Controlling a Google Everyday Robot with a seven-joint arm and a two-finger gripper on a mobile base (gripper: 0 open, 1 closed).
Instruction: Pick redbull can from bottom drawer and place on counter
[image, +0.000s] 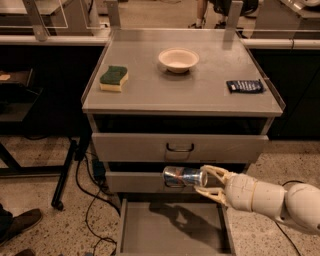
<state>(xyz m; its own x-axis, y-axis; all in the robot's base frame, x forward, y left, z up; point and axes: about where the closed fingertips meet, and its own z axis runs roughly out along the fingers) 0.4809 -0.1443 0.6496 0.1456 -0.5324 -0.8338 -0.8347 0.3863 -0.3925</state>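
Note:
The redbull can (183, 176), blue and silver, lies sideways in my gripper (204, 180). The gripper's pale fingers (216, 172) are shut on the can's right end and hold it in the air in front of the middle drawer, above the bottom drawer (172, 231). The bottom drawer is pulled out and its grey tray shows only the shadow of arm and can. The counter (165, 90) is the flat grey top of the cabinet, well above the can.
On the counter lie a green and yellow sponge (114, 78) at the left, a beige bowl (178, 59) at the back middle and a flat dark blue packet (244, 86) at the right. The upper drawer (180, 147) is shut. Black cables (87, 195) trail on the floor at the left.

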